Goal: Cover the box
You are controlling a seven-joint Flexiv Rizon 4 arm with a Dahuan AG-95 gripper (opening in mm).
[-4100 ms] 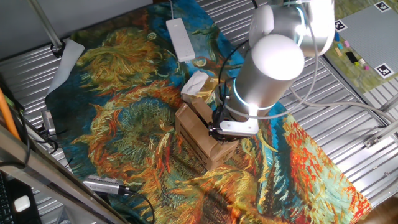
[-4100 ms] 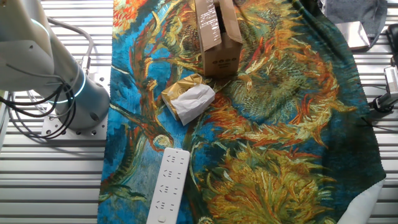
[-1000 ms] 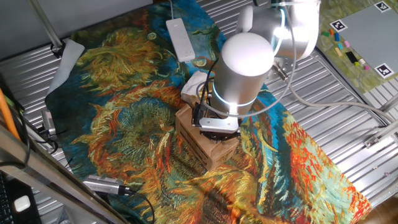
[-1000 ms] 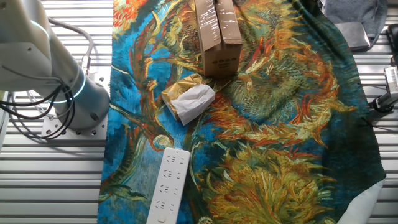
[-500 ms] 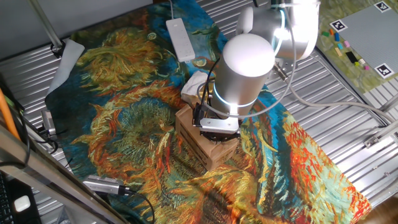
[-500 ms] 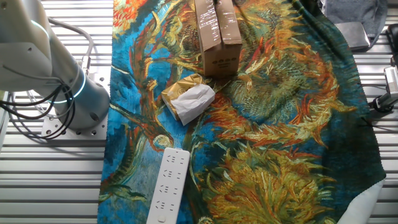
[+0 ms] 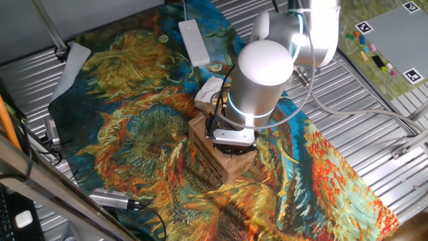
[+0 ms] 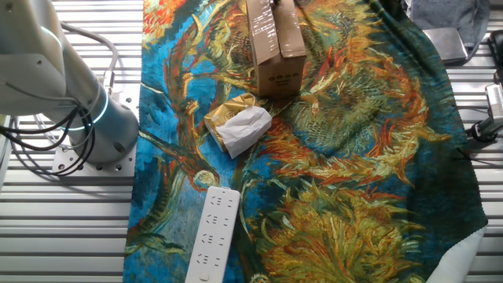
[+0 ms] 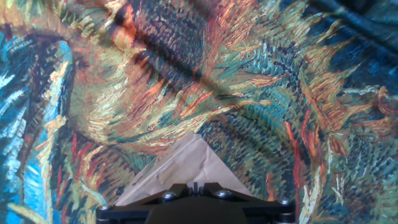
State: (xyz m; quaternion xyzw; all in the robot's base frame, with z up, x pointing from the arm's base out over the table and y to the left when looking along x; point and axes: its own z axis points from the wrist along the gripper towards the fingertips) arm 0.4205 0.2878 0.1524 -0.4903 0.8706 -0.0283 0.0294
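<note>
The brown cardboard box [image 7: 215, 155] stands on the painted cloth; in the other fixed view [image 8: 277, 49] its top flaps lie folded down with a seam along the middle. My arm's wrist [image 7: 234, 134] is right over the box top and hides the gripper in that view. In the hand view the gripper [image 9: 194, 186] shows only as its dark base at the bottom edge, fingers close together, holding nothing. A corner of the box's brown top [image 9: 180, 163] pokes out just beyond the fingers, the cloth beyond it.
Crumpled white paper on a yellowish wrapper [image 7: 210, 90] lies just behind the box, also seen in the other fixed view [image 8: 240, 126]. A white power strip [image 7: 194, 41] lies farther off. The robot base [image 8: 71, 94] stands beside the cloth. A metal tool [image 7: 110, 199] lies at the cloth's near edge.
Over four seconds the wrist has moved only a little, staying over the box's top. In the last second it has barely shifted, and the box has not moved.
</note>
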